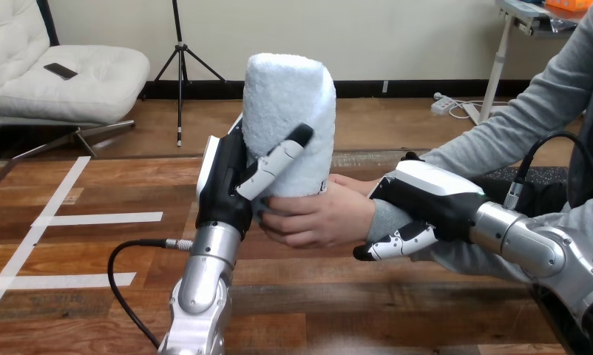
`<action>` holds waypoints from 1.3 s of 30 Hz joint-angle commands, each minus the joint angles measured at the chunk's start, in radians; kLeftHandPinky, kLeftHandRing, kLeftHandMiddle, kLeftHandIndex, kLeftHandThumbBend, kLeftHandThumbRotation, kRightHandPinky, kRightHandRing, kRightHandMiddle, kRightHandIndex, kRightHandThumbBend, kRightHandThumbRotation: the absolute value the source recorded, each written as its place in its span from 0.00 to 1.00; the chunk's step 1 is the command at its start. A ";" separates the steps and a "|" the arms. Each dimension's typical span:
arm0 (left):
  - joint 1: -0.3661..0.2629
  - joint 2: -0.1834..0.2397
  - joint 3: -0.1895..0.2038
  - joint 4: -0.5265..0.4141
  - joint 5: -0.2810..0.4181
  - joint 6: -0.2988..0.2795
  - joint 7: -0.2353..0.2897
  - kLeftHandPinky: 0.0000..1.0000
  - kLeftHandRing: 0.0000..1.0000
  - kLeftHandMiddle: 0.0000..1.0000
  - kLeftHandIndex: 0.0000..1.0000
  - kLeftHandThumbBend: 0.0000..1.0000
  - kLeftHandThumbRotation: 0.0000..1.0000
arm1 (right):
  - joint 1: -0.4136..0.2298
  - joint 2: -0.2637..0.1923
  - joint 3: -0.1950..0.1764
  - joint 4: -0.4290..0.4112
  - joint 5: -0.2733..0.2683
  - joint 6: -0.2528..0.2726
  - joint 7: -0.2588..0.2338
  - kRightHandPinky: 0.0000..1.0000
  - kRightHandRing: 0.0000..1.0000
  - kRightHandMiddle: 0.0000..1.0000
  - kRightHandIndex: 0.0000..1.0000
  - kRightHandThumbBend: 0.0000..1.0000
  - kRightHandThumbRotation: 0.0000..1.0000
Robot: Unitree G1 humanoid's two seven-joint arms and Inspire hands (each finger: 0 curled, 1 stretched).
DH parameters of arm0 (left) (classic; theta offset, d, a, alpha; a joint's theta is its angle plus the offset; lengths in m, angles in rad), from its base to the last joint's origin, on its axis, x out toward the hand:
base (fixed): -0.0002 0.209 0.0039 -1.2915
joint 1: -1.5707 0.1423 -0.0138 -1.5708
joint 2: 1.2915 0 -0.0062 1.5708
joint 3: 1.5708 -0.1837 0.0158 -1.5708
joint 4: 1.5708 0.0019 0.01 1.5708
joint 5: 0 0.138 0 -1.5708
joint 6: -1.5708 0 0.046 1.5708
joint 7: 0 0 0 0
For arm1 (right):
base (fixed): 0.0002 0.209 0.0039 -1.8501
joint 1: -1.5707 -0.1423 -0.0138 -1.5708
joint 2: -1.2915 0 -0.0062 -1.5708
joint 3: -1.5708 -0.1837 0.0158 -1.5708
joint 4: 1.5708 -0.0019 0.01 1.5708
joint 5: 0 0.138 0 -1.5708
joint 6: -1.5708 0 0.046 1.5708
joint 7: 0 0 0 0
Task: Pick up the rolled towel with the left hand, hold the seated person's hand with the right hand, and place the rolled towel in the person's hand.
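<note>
A white rolled towel stands upright above the middle of the table. My left hand is opening around it, with the thumb across its front and the palm at its left side. The person's hand reaches in from the right and curls around the towel's bottom end, touching my left hand. My right hand is shut on the person's wrist in the grey sleeve, its palm over the top and fingers curled beneath.
The wooden table carries white tape lines at the left. The person's grey-sleeved forearm crosses the right side, above my right arm.
</note>
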 commanded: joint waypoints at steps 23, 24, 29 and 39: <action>0.226 0.046 -0.030 -0.424 0.062 0.063 0.049 1.00 0.99 0.94 0.92 1.00 0.85 | -0.045 -0.009 -0.052 -0.106 0.067 0.061 0.071 0.44 0.52 0.58 0.61 0.99 0.64; 0.238 0.048 -0.029 -0.442 0.056 0.066 0.046 1.00 0.99 0.94 0.92 1.00 0.85 | -0.045 -0.011 -0.051 -0.106 0.066 0.062 0.074 0.46 0.54 0.60 0.62 0.99 0.64; 0.274 0.055 -0.029 -0.504 0.037 0.083 0.035 1.00 1.00 0.95 0.93 1.00 0.86 | -0.044 -0.014 -0.048 -0.115 0.059 0.082 0.085 0.58 0.67 0.70 0.72 1.00 0.69; 0.341 0.055 -0.022 -0.610 -0.015 0.110 0.017 1.00 0.99 0.96 0.93 1.00 0.88 | -0.040 -0.019 -0.041 -0.119 0.034 0.104 0.074 0.65 0.77 0.80 0.81 1.00 0.79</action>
